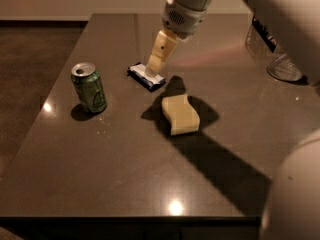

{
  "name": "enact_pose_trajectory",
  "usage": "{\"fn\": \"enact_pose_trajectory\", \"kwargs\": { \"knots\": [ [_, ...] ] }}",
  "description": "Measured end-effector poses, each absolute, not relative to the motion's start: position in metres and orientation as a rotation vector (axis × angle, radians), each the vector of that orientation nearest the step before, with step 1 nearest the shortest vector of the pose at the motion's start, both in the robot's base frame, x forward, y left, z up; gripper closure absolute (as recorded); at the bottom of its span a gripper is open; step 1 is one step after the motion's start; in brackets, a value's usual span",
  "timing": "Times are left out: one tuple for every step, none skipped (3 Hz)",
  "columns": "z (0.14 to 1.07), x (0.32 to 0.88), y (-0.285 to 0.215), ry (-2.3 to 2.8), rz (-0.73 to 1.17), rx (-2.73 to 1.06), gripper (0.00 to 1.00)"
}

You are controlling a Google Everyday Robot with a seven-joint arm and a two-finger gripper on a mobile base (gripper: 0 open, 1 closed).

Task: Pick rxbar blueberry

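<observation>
The rxbar blueberry (143,77) lies flat on the dark table (125,174), a dark blue wrapper with a white label. My gripper (151,70) comes down from the upper right, and its pale fingertips are right over the bar's middle, partly hiding it. It does not touch the bar.
A green soda can (90,87) stands upright to the left of the bar. A pale yellow wavy sponge (180,114) lies to the bar's lower right. A clear glass container (277,54) stands at the table's far right. My arm's shadow crosses the table's middle.
</observation>
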State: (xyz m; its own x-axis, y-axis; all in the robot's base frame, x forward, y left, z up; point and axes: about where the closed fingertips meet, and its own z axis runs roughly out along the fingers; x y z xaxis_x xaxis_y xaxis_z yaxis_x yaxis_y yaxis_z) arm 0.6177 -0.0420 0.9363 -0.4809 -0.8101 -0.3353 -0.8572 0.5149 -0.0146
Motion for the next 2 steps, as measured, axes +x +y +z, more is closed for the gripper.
{"fn": "enact_pose_trajectory", "kwargs": {
  "knots": [
    [0.919,0.633,-0.019,2.493,0.226,-1.402,0.00],
    [0.896,0.650,-0.006,2.514,0.205,-1.428,0.00]
  ]
}}
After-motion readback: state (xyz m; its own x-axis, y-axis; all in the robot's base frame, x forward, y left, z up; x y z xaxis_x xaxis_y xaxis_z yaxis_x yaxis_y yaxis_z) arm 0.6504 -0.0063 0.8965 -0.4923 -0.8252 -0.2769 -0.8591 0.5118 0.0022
